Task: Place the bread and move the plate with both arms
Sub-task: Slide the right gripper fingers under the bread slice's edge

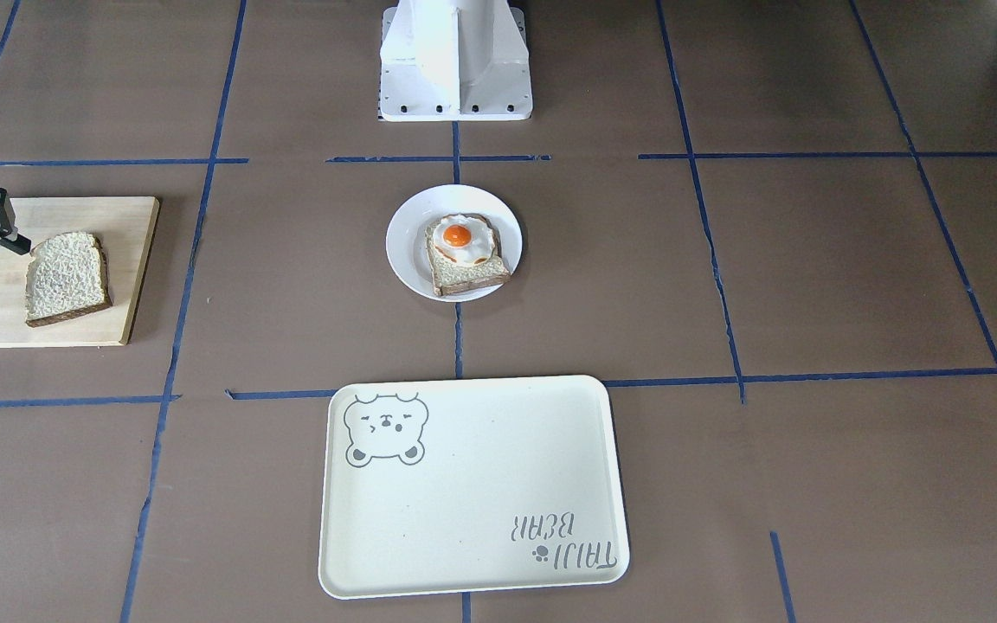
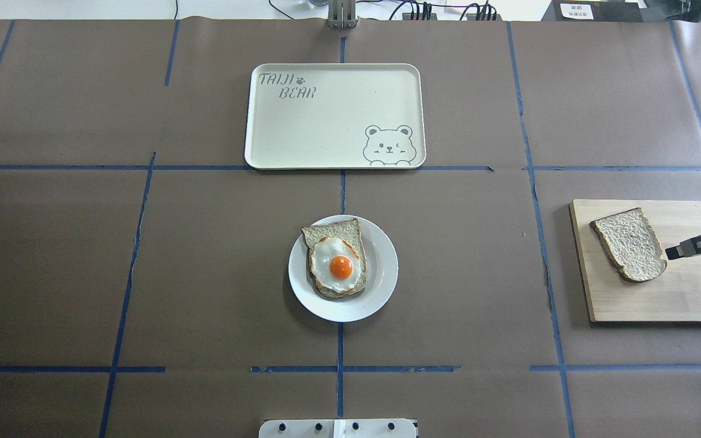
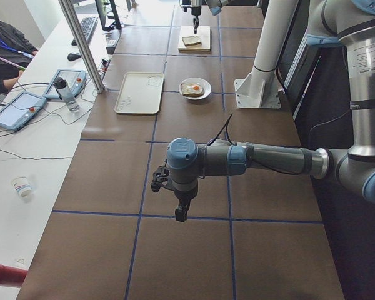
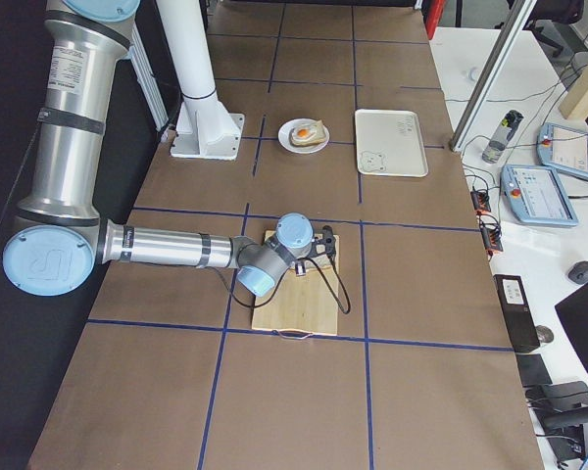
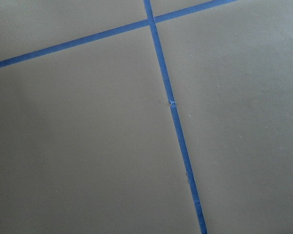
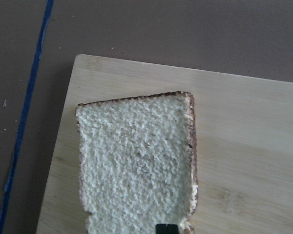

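The plain bread slice [image 2: 629, 244] lies flat on a wooden cutting board [image 2: 679, 298] at the table's right end; it also shows in the front view [image 1: 66, 277] and the right wrist view [image 6: 136, 170]. My right gripper [image 2: 670, 250] hovers at the slice's edge, its fingers together and empty; its tip shows in the wrist view [image 6: 166, 228] and the front view [image 1: 22, 246]. The white plate [image 2: 384, 267] stands at the table's middle and holds a slice with a fried egg [image 2: 338, 258]. My left gripper [image 3: 182, 215] hangs over bare table far to the left; I cannot tell if it is open.
A cream bear tray [image 2: 326, 121] lies beyond the plate, away from the robot. The white pedestal base [image 1: 455, 61] stands on the robot's side of the plate. Blue tape lines cross the brown table. The left wrist view shows only table and tape.
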{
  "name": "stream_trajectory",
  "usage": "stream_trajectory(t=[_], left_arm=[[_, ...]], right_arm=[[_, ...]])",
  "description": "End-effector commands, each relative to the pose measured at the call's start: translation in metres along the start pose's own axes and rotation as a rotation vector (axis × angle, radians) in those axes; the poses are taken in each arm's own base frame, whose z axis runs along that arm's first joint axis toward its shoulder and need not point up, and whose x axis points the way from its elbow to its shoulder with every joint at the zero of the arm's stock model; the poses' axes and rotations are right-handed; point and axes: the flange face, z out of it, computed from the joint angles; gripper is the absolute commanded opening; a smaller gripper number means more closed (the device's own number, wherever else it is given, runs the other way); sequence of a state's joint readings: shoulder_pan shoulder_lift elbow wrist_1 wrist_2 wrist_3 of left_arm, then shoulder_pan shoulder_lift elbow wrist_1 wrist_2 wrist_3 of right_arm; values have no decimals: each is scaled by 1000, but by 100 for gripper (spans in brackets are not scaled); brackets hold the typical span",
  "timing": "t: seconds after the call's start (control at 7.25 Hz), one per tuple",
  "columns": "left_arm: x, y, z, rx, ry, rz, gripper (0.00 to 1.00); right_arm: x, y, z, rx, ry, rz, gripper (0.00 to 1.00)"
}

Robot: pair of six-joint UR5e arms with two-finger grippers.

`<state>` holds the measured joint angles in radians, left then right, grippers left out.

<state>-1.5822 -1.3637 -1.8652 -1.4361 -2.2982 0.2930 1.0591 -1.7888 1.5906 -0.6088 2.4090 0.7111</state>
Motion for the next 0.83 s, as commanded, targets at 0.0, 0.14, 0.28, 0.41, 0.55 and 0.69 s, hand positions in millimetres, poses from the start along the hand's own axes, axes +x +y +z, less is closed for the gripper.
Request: stream_trajectory(t=[0.0,0.14,0.28,0.41,0.55,0.69], left_arm=[[0,0,0,0,0,1,100],[0,-1,-1,2,-2,1,100],[0,-1,0,1,-2,2,100],[0,-1,-1,2,-2,1,100],[0,-1,0,1,-2,2,100],[0,-1,0,1,-2,2,100]], right_arm=[[9,-5,9,14,36,99,39],[0,-14,11,20,29,117,40],[-2,-13,15,12,28,114,40],[-5,-15,16,12,25,108,40],[-8,-13,22,4,30,100,40],[-9,-12,26,3,39,94,40]])
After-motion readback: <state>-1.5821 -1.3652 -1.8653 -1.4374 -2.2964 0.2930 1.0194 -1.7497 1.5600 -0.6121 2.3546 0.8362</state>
